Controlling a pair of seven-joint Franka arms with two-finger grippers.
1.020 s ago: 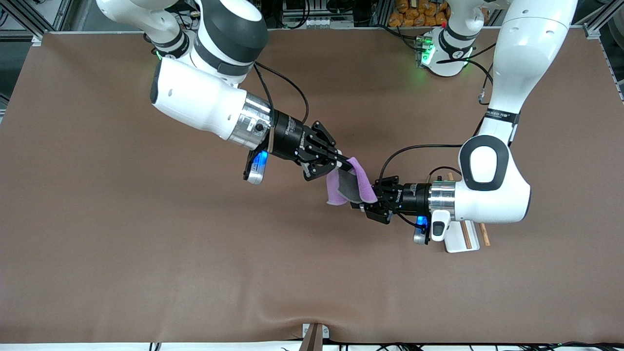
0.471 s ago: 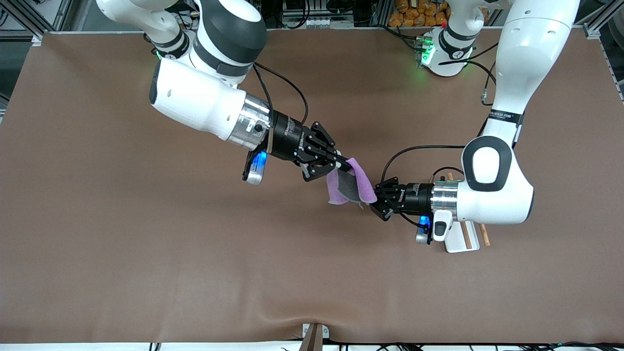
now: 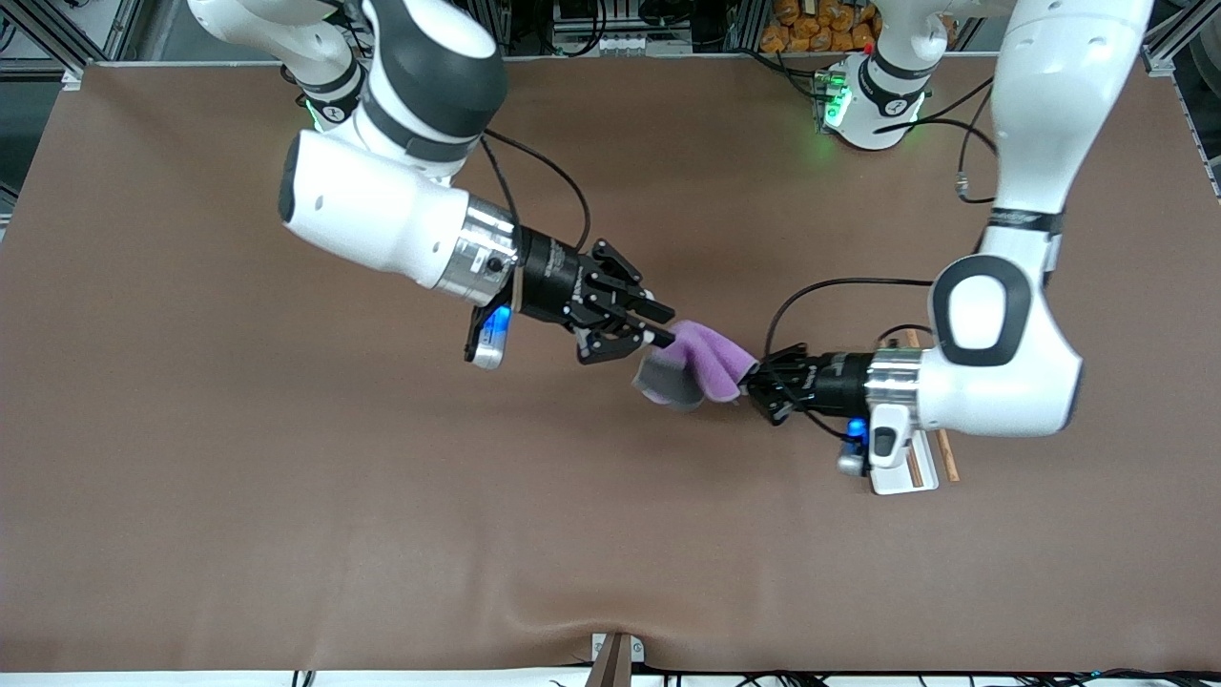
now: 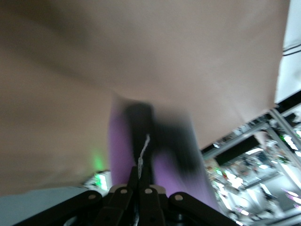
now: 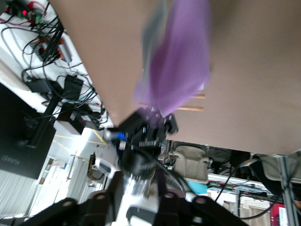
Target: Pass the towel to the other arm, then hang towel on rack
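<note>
- Front view: the left gripper (image 3: 752, 383) reaches in level from the left arm's end of the table, its fingers pressed together on one end of the towel (image 3: 694, 367).
- Front view: the towel hangs in the air over the bare middle of the brown table (image 3: 238, 458), lilac side up, with a dark grey flap drooping at the end nearest the right gripper (image 3: 658, 329).
- Front view: the right gripper is over the table just beside the towel's other end; its fingers stand partly apart, and whether they touch the cloth cannot be told.
- Front view: the rack (image 3: 906, 472) sits on the table under the left arm's wrist; only a corner of its white base and the ends of its two brown rods show.
- Left wrist view: the left gripper (image 4: 139, 176) has its jaws closed together on the towel (image 4: 169, 176), which spreads out in purple on either side of them; the picture is blurred.
- Right wrist view: the towel (image 5: 181, 70) shows as a blurred purple shape above the left gripper (image 5: 155, 115), which holds its end; the rack's rod ends (image 5: 193, 108) show beside it. The right gripper's own fingers show at the bottom of this picture.
</note>
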